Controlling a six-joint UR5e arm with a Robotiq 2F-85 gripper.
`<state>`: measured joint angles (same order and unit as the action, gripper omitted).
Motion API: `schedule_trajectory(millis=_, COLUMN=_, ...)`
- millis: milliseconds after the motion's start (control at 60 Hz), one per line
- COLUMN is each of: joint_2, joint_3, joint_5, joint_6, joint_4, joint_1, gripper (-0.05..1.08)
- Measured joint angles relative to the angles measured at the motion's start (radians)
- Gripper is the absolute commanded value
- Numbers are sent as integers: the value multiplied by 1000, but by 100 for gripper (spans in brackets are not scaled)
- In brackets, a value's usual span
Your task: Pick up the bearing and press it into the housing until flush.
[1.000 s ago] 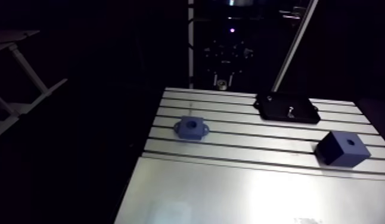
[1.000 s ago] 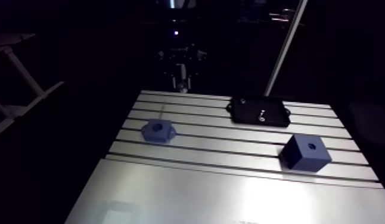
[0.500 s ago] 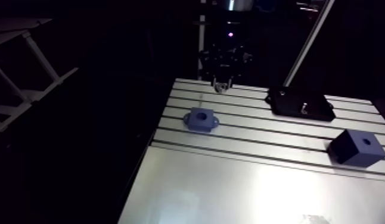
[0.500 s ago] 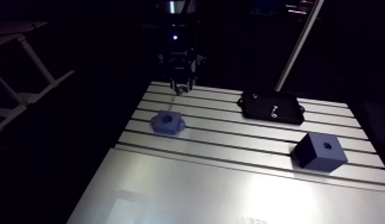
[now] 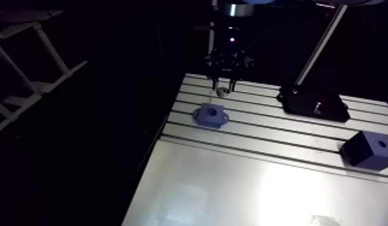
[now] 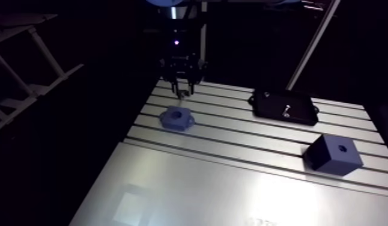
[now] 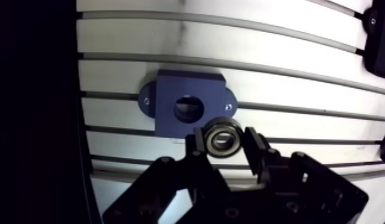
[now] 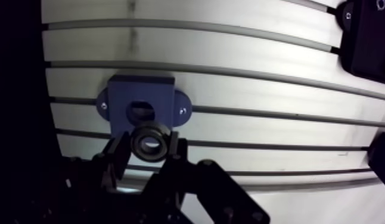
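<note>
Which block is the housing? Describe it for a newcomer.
On the slotted table, look just ahead of the end effector. The housing is the low blue block with a wide bore and two screw ears; the other blue block is an earless cube.

Found housing point(image 5: 211, 115) on table point(image 5: 244, 180), near left edge in arm view. Held bearing point(image 7: 222, 137) pinched in gripper point(image 7: 224, 143), above table, just behind housing. Saw flat plate point(image 5: 312, 103) behind and right of housing, well apart. Saw cube point(image 5: 369, 150) farther right, nearer front.
</note>
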<state>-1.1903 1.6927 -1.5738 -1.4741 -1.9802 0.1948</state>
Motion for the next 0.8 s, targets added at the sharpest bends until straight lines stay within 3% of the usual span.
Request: schedule_trajectory(millis=800, joint_2=49, joint_3=37, joint_5=-4, joint_6=12, joint_4=-87, joint_1=35, gripper=59)
